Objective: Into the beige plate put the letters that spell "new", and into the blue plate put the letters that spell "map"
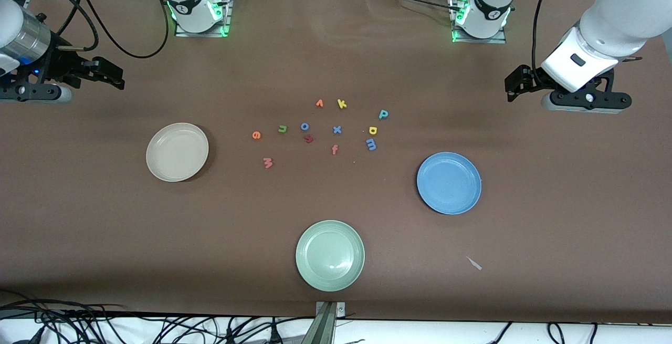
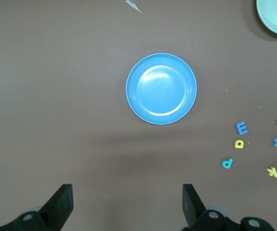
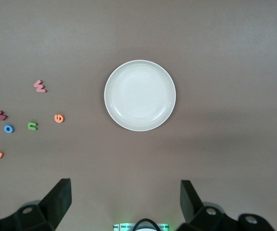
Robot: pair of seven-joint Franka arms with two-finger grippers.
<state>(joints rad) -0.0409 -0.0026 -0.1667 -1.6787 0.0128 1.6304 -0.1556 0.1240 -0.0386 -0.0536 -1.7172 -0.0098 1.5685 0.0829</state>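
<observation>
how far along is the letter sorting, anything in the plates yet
Nothing is done yet: the beige plate and blue plate hold no letters. The n, e, w, m, a and p all lie on the table. Nothing is in hand: the left gripper and right gripper are open.

Wide bare worktop [image 1: 79, 228] rings the cluster of letters [image 1: 325, 131] on every side, so there's easy passage in from either end. The beige plate [image 1: 177, 152] sits toward the right arm's end from the cluster, well apart; the blue plate [image 1: 449, 182] toward the left arm's end, a little nearer the camera. The pale green plate [image 1: 329, 255] lies nearer the camera than the cluster. Inside the cluster, letters crowd close, leaving narrow gaps between neighbours.
</observation>
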